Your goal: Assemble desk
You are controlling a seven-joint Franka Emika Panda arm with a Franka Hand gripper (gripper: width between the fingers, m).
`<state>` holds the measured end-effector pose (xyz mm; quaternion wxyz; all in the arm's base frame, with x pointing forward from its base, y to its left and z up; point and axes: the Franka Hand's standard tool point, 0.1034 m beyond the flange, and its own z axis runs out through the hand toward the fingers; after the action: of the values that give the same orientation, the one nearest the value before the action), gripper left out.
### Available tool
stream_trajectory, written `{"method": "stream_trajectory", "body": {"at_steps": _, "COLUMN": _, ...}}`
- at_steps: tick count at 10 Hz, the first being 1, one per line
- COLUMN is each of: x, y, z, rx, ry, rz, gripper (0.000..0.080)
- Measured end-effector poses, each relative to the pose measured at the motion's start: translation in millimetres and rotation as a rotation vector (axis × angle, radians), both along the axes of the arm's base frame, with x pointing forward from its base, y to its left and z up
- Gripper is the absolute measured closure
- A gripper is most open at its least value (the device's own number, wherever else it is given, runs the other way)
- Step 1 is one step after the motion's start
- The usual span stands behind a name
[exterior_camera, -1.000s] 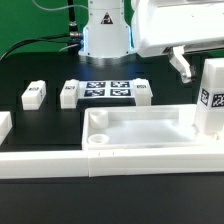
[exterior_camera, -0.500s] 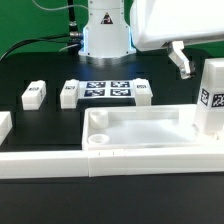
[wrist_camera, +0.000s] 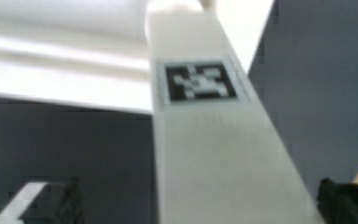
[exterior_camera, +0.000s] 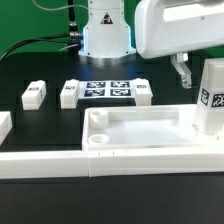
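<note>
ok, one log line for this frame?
pincer: open, empty, close to upright leg | upright leg: standing at desk top corner | loose legs: three lying near marker board

A bulky, smooth white casing (exterior_camera: 175, 28) tops the gripper (wrist_camera: 194, 198) with its grey slim fingers (exterior_camera: 183, 70), and behind it the white base (exterior_camera: 107, 30) glows blue beside black cables (exterior_camera: 35, 43).

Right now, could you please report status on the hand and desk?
Hand open, empty, near upright leg. Upright leg stands at end of desk top, exterior view's right. Loose legs lie beside marker board; nothing between hand and leg.
</note>
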<state>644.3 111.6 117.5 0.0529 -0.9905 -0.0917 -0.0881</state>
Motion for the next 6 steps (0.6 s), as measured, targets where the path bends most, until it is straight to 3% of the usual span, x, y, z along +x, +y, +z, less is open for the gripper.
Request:
{"method": "stream_trajectory", "body": {"at_steps": 2, "x": -7.4, "y": -2.3, "z": -2.1, "rx": -0.009, "ry": 0.117, "rz": 0.01, "gripper": 0.015}}
{"method": "stream_trajectory", "body": {"at_steps": 3, "x": -4.0, "y": -1.4, "z": -0.4, "rx": -0.006, "ry": 0.117, "rz": 0.002, "gripper": 0.015}}
{"method": "stream_trajectory", "body": {"at_steps": 6, "x": -4.2, "y": -2.4, "z": -1.1, "rx": -0.004, "ry": 0.119, "rz": -0.035, "gripper": 0.0511}}
